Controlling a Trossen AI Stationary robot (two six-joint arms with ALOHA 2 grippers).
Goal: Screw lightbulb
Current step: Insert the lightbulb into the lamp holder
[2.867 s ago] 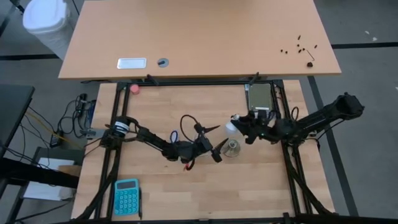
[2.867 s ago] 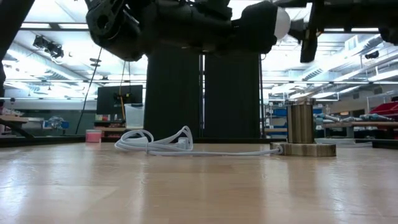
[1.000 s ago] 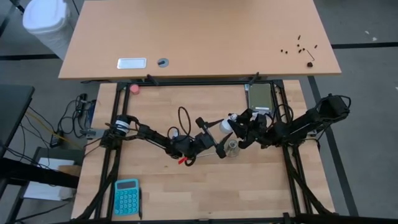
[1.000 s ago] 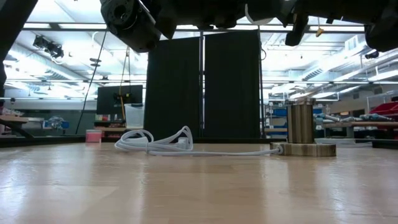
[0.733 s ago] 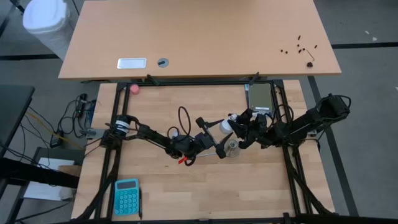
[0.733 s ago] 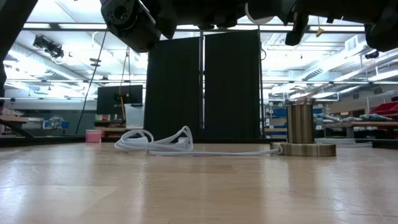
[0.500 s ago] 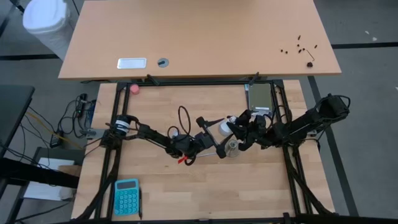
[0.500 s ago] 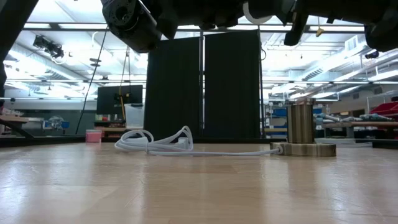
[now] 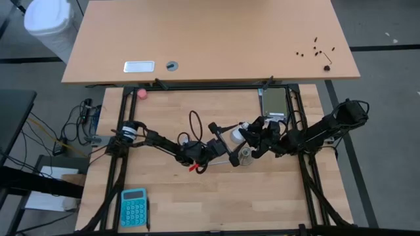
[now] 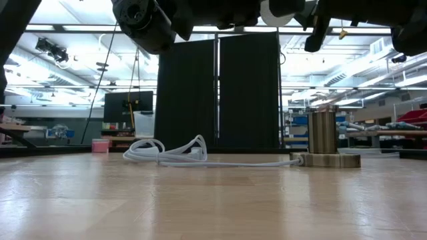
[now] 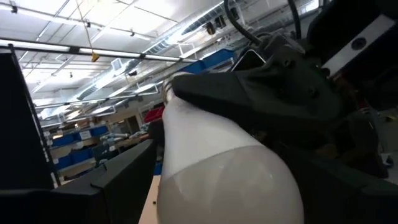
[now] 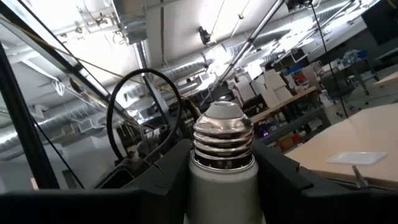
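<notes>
The lightbulb [image 9: 234, 134], a white frosted globe with a silvery screw base [image 12: 222, 137], is held in the air by my right gripper [image 9: 251, 137], which is shut on it. My left gripper [image 9: 224, 143] is open, with one finger on either side of the globe [image 11: 224, 180]; I cannot tell whether they touch it. The metal socket [image 9: 245, 155] stands on its round base on the table, just nearer than the bulb. It also shows in the low view [image 10: 324, 140], with its white cord [image 10: 173, 155] lying on the table. My right gripper pinches the bulb's neck [image 12: 221, 177], just below the screw base, between its two fingers [image 12: 171, 171]. The fingers lie across the bulb, and the screw base sticks out past them. The bulb is lifted clear of the table, above the socket's height.
A pink cylinder [image 9: 142, 93] lies at the far left of the table. A blue calculator [image 9: 134, 206] lies at the near left. A dark flat device [image 9: 274, 101] lies at the far right. A large desk [image 9: 210, 39] stands beyond the far edge.
Over the last three seconds my right gripper has carried the bulb up and a little toward the table's left. My left gripper has risen and gone toward the far edge, up to the bulb. In the last second both have barely moved.
</notes>
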